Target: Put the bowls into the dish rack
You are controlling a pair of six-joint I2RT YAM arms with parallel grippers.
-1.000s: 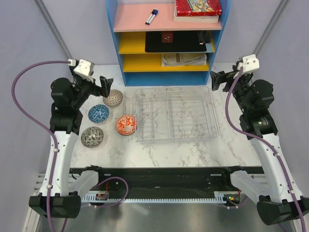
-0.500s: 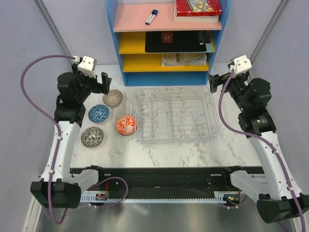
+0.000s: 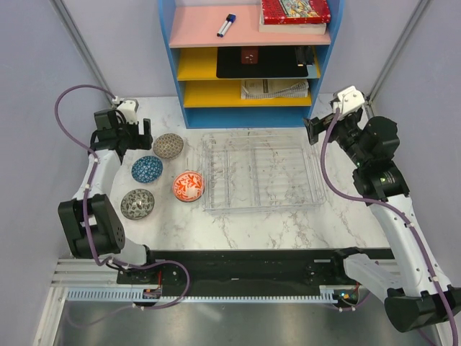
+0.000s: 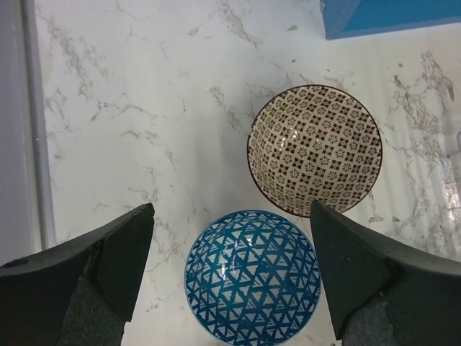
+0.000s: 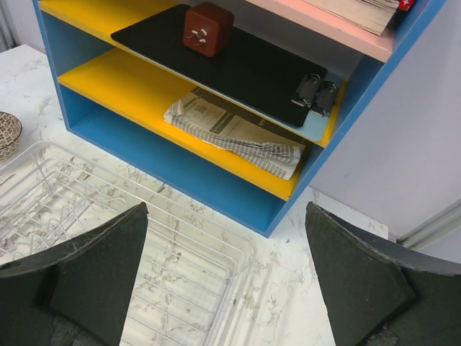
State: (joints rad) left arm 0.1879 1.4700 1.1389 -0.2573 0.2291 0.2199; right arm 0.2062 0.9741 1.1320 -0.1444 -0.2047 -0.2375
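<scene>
Just swung left end effector (image 4: 230, 216) above blue bowl (image 4: 251, 274), spread wide, empty; right end effector (image 5: 227, 216) open too. Lining up first pick for dish rack (image 3: 259, 205), probably.

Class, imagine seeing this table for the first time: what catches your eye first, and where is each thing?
The orange-red bowl stands out first, on the marble just left of the clear, empty dish rack, with the blue bowl further left. At the back rises the blue shelf unit with pink and yellow shelves. The left gripper hovers open above the blue bowl.
</scene>
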